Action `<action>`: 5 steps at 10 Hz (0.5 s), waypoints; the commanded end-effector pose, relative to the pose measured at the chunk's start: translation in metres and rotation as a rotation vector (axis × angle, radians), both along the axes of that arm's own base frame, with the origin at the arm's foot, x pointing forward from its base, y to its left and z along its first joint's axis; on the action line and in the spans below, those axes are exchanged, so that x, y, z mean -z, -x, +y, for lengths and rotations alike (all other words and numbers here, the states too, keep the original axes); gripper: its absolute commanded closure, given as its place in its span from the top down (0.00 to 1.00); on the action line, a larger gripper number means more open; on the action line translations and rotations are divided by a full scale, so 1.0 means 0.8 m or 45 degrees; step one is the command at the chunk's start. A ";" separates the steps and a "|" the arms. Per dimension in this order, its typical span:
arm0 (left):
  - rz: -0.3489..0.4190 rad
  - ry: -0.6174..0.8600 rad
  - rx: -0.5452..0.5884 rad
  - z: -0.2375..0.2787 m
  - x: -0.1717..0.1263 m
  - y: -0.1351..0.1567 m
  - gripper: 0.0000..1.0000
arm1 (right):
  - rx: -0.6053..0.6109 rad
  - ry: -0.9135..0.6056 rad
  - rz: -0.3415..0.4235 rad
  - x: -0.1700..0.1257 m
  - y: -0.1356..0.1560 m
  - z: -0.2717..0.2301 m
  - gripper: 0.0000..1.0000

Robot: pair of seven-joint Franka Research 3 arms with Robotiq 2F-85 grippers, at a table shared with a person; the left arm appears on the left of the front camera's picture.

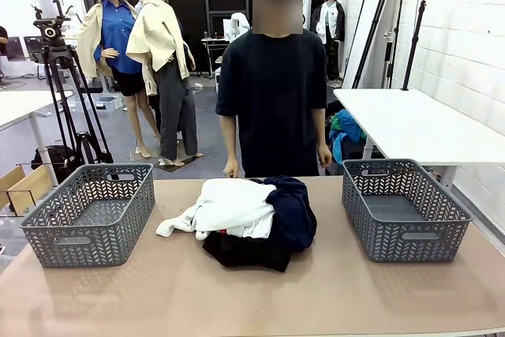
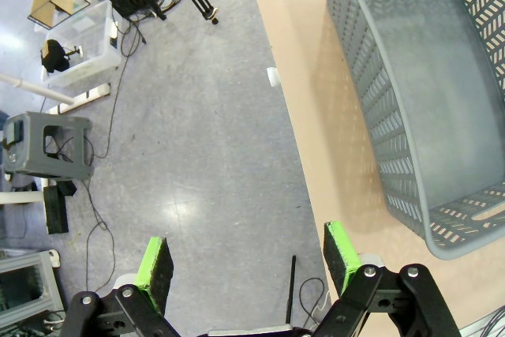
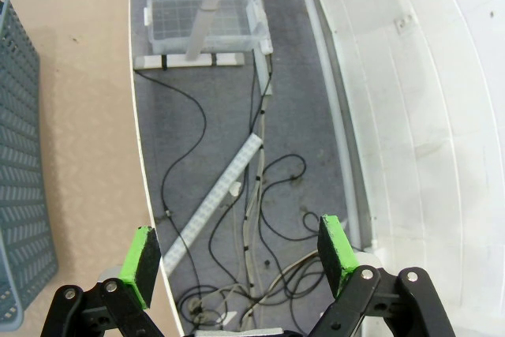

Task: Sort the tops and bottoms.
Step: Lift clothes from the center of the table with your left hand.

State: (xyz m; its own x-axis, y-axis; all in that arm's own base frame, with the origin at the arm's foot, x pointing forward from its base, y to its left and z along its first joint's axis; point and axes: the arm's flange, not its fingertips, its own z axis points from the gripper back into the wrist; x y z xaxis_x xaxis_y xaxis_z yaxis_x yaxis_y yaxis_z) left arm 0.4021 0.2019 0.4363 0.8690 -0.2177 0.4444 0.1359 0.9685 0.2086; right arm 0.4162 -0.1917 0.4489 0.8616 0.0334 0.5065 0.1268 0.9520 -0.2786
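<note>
The tops [image 1: 233, 207] and bottoms [image 1: 293, 215] lie heaped at the middle of the table [image 1: 237, 301], white toward the left basket [image 1: 95, 234], navy toward the right basket [image 1: 402, 238]. The left claw [image 2: 248, 262] and right claw [image 3: 238, 256] hang apart and empty over the floor beyond the table's side edges, each seemingly about equally far from the heap.

Baskets [image 1: 91, 230] [image 1: 402, 234]: two. Tops bundle [image 1: 233, 207]: one. Bottoms [image 1: 293, 211] [image 1: 241, 250] visible: two. Person [image 1: 272, 100]: one.
</note>
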 end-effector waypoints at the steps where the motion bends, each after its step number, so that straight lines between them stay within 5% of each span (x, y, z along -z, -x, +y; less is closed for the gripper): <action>1: 0.001 -0.017 -0.021 0.001 0.000 0.000 1.00 | -0.003 0.002 0.005 0.000 -0.002 0.000 1.00; 5: 0.001 -0.017 -0.021 0.001 0.000 0.000 1.00 | -0.003 0.002 0.005 0.000 -0.002 0.000 1.00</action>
